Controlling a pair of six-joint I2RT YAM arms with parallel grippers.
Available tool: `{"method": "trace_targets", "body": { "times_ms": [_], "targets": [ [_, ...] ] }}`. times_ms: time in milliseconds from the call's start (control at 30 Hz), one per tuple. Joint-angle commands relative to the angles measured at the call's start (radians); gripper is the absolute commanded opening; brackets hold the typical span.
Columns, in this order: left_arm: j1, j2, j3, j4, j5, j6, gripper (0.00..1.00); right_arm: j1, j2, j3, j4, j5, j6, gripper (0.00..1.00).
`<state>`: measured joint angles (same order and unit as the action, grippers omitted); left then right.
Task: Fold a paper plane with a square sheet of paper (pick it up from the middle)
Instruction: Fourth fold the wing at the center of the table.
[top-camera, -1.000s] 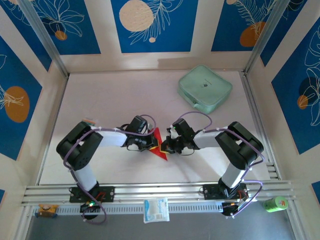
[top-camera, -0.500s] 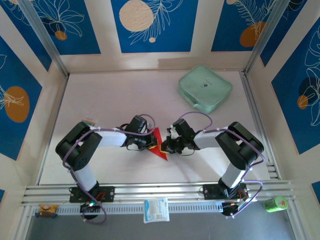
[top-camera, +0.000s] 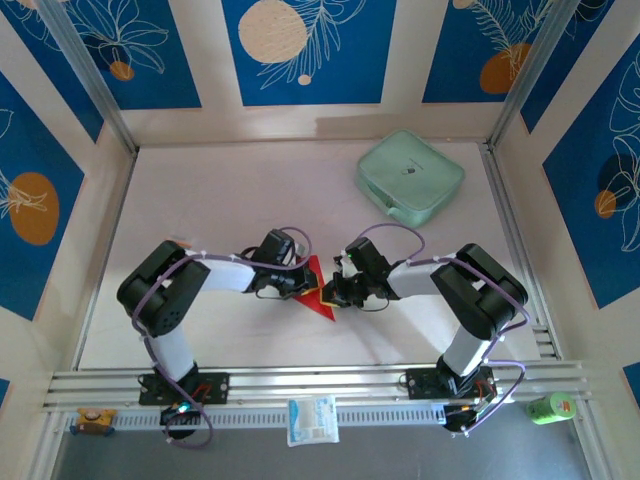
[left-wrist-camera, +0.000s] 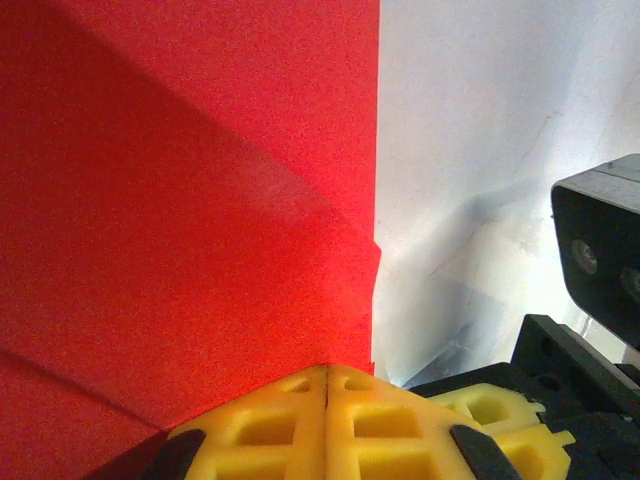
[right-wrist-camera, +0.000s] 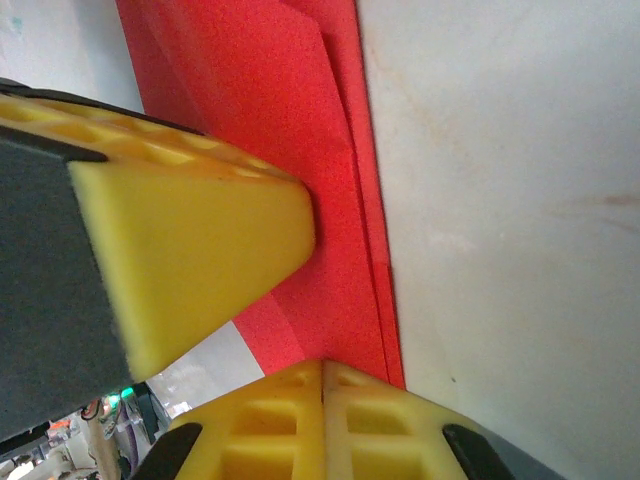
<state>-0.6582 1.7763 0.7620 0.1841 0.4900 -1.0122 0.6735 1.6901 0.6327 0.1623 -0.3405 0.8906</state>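
Observation:
The square sheet of paper (top-camera: 318, 293), bright red, lies on the white table folded into a narrow pointed shape with layered creases (left-wrist-camera: 180, 200) (right-wrist-camera: 300, 120). My left gripper (top-camera: 302, 286) is shut, its yellow fingertips (left-wrist-camera: 290, 400) pressed down on the paper's left side. My right gripper (top-camera: 331, 294) is shut too, its tips (right-wrist-camera: 290, 395) resting on the paper's right edge. The two grippers face each other a few centimetres apart. In the right wrist view the left gripper's yellow fingers (right-wrist-camera: 180, 240) cover part of the paper.
A mint-green zip case (top-camera: 410, 178) lies at the back right of the table. A small white printed packet (top-camera: 313, 419) sits on the front rail between the arm bases. A green object (top-camera: 552, 407) lies off the table at front right. Patterned walls enclose the table.
The left arm's elbow has shifted slightly to the right. Both grippers stay shut, the right one on the same spot of the paper, but the left one has slid a little over it.

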Motion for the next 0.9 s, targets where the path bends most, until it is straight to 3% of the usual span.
{"method": "trace_targets", "body": {
  "times_ms": [0,867],
  "targets": [
    [0.034,0.041,0.010,-0.065,-0.056,0.030,0.03,0.003,0.031,-0.053,-0.177,0.054,-0.017,0.00],
    [0.255,0.124,0.156,-0.179,-0.036,0.167,0.03,-0.009,0.030,-0.047,-0.196,0.045,-0.037,0.00]
  ]
}}
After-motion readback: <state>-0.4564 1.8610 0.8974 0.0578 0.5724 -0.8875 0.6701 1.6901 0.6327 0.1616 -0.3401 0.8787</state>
